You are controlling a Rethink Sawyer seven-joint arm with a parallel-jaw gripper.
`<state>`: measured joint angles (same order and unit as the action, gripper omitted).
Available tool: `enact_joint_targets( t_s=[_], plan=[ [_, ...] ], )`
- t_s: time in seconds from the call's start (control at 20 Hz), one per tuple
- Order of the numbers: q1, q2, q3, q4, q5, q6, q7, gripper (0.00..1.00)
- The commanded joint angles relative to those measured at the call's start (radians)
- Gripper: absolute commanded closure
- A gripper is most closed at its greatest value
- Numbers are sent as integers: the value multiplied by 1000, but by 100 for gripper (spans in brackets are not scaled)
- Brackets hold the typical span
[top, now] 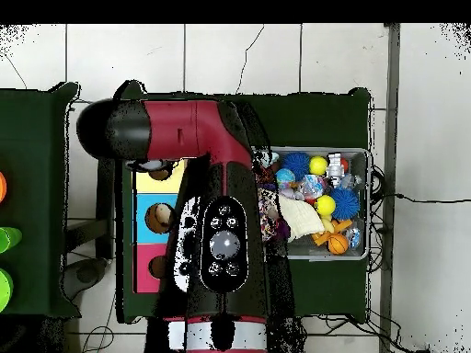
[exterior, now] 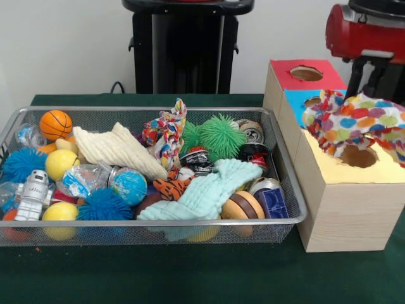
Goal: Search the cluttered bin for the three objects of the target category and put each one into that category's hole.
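Observation:
The wire mesh bin is full of toys and cloths; it also shows in the overhead view. One patterned rag stands bunched up in its middle rear. A second patterned rag hangs from my gripper over the back of the yellow-topped box, just behind the yellow hole and partly over the blue top. My gripper holds this rag under the red arm; its lower end is hidden by the rag. In the overhead view the arm covers the gripper. No third rag shows.
A cream cloth, a mint-green cloth, a green spiky ball, a small basketball, cans and balls fill the bin. The blue-topped hole and red-topped hole lie behind the yellow one. The pedestal stands behind.

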<state>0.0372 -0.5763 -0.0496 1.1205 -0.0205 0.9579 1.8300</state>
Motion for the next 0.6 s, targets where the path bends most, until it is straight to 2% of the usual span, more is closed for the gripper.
enact_joint_targets(
  t_s=[0.05, 0.3, 0.6],
  plan=[
    [-50, 87, 160, 170, 9, -118, -45, 100],
    [-48, 112, 185, 154, 25, -117, -11, 100],
    [-12, 166, 124, 92, -50, -45, 4, 100]
  ],
)
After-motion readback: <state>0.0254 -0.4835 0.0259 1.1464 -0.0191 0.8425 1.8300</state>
